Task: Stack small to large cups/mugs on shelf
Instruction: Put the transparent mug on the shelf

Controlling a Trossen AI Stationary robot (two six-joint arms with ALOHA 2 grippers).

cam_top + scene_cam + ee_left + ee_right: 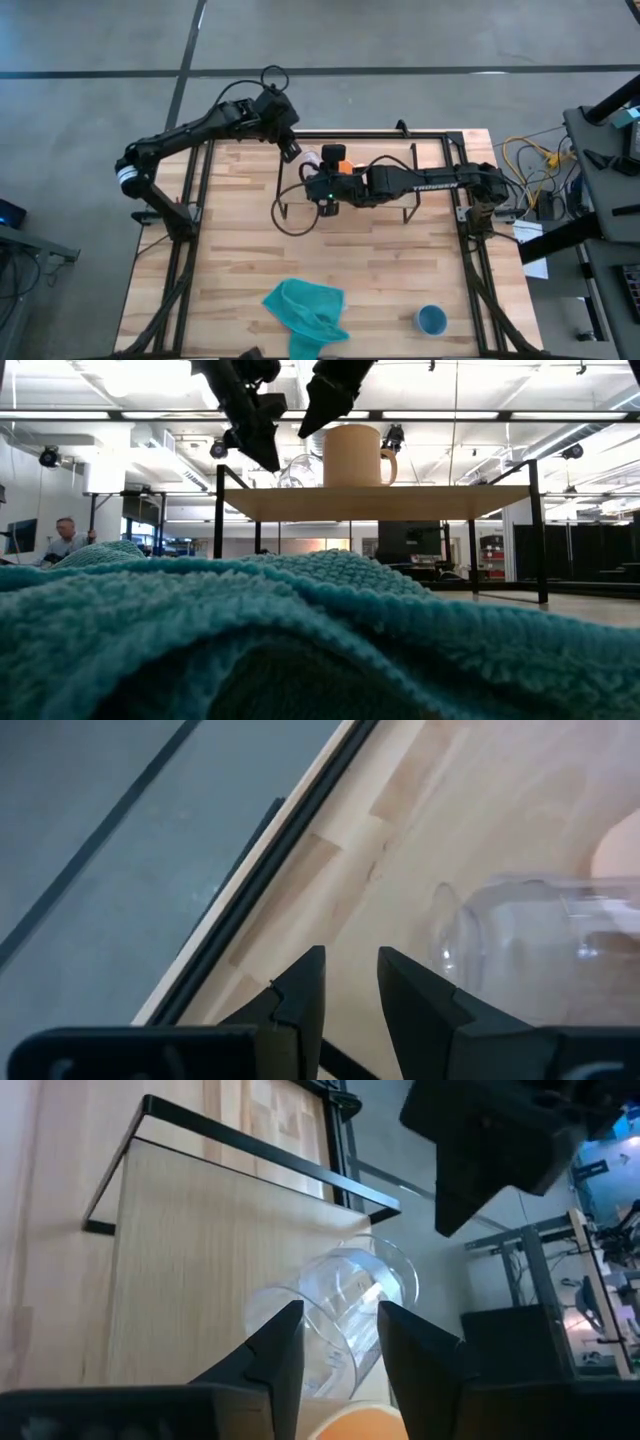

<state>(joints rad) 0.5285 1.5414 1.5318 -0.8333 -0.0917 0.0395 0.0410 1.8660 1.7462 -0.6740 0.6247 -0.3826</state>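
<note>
- The clear glass cup (345,1315) lies tipped on its side on the shelf (190,1270), just beside the orange mug (353,456), which stands upright with its handle showing in the low view.
- The shelf is a light-wood board on thin black legs, standing toward the far side of the bench (240,260).
- The blue cup (431,320) sits well apart from the others, on the bench near its front right corner.
- A teal cloth (305,312) lies crumpled at the front of the bench, left of the blue cup; it fills the lower part of the low view.
- The right gripper (335,1342) hangs over the shelf right above the tipped glass cup. Its jaws stand apart, both above the cup and clear of its wall.
- The left gripper (350,985) hovers at the far left end of the shelf, close to the glass cup. Its jaws show a narrow gap between them and hold nothing.
- White lettering runs along the right arm's forearm in the high view, and reads TROSSEN.
- In the low view a person (66,538) sits far off in the room at the left edge.
</note>
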